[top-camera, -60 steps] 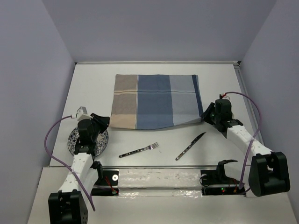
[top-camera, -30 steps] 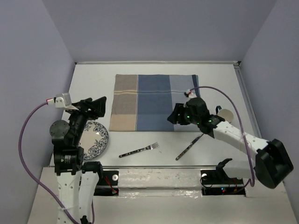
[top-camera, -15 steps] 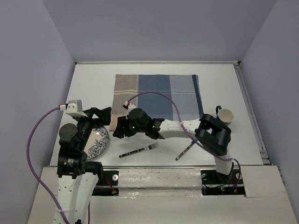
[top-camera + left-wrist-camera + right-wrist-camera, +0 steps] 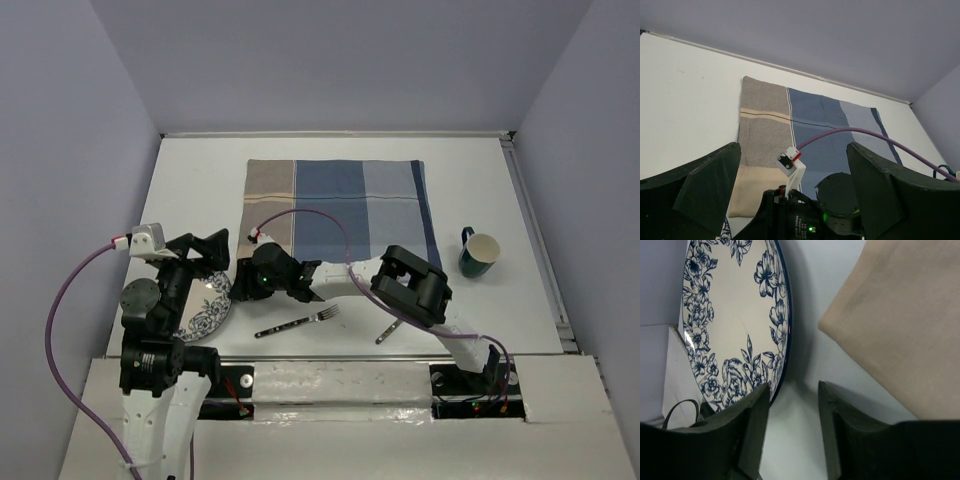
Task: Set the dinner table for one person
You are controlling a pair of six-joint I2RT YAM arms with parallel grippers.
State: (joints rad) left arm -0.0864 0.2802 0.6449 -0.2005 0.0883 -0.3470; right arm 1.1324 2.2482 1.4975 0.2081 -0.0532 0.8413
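Your right pincer (image 4: 792, 390) gapes, gripping nothing, at the rim of the floral plate (image 4: 735, 315) lying on the white counter (image 4: 195, 185) beside the placemat (image 4: 340, 210). Your left pincer (image 4: 792, 155) hangs splayed nearby, and a green mug (image 4: 480, 253) stands upright at right.

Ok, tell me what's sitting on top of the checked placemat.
No dishes or cutlery show on the placemat. The right arm and its purple cable overhang its near edge, hiding that strip. The plate, fork and cup sit off it.
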